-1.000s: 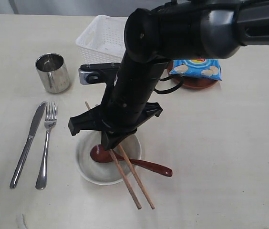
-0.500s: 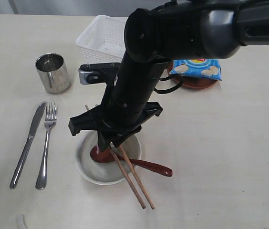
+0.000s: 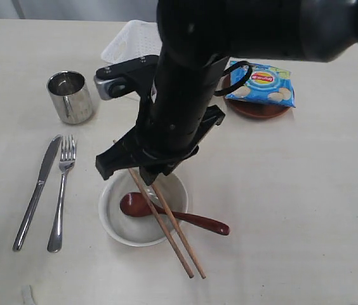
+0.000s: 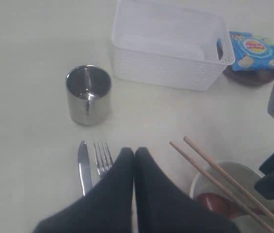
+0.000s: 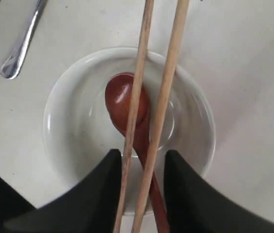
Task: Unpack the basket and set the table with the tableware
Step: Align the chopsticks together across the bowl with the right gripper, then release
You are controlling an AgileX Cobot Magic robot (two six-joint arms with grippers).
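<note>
Since a second ago my right arm [image 3: 179, 108] has risen and its claw [image 5: 144, 156] has let go. The two wooden chopsticks [image 3: 185, 244] lie slanted across the pale round bowl [image 3: 117, 230], over the dark red-brown spoon [image 3: 198, 222], on the off-white tabletop [image 3: 293, 203]. My right arm points steeply down above the bowl. My left claw [image 4: 134, 154] is clenched, empty.

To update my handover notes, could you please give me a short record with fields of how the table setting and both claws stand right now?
Right claw: open above the bowl, straddling the chopsticks
Left claw: shut, holding nothing, over the table near knife and fork
Chopsticks: lying across the bowl, over the spoon
Cup: upright, near the basket
Basket: no tableware seen inside
Plate: under the chips bag
</note>
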